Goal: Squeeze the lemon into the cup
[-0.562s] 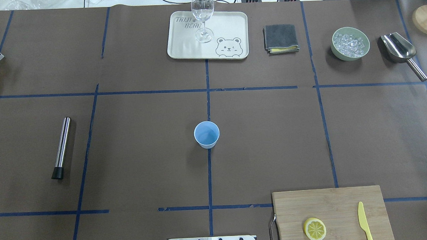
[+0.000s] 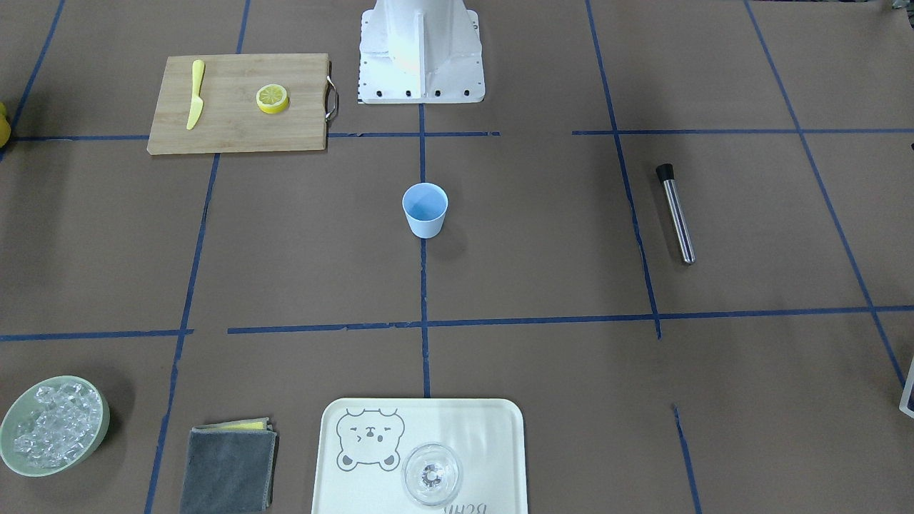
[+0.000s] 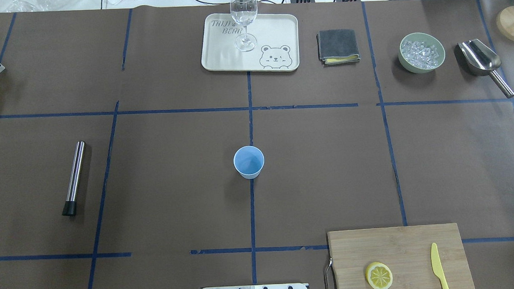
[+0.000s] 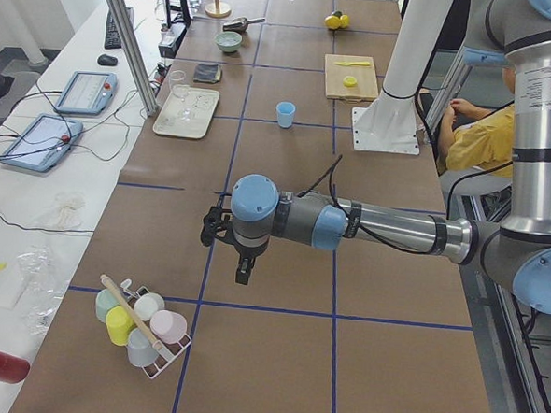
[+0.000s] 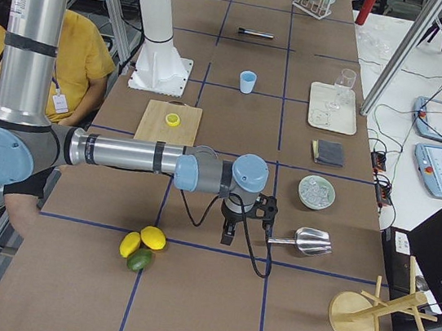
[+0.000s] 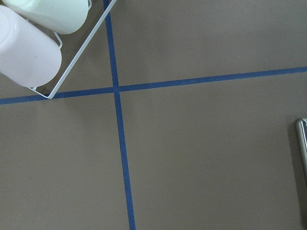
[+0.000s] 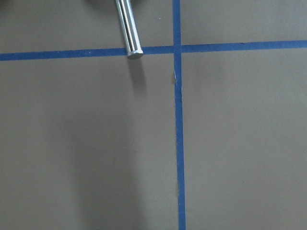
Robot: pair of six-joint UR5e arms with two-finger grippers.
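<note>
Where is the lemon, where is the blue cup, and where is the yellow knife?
lemon [image 3: 378, 276], overhead view, middle of its pale cut face.
cup [image 3: 249, 160], overhead view, the blue inside seen through its mouth.
knife [image 3: 436, 262], overhead view, about the middle of its length.

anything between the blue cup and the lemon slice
Nothing: in the overhead view only bare table cover separates the cup from the cutting board where the lemon lies.

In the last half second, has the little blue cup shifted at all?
No. In the overhead view the cup sits on the same spot as before, on the central blue tape line, its rim where it was.
</note>
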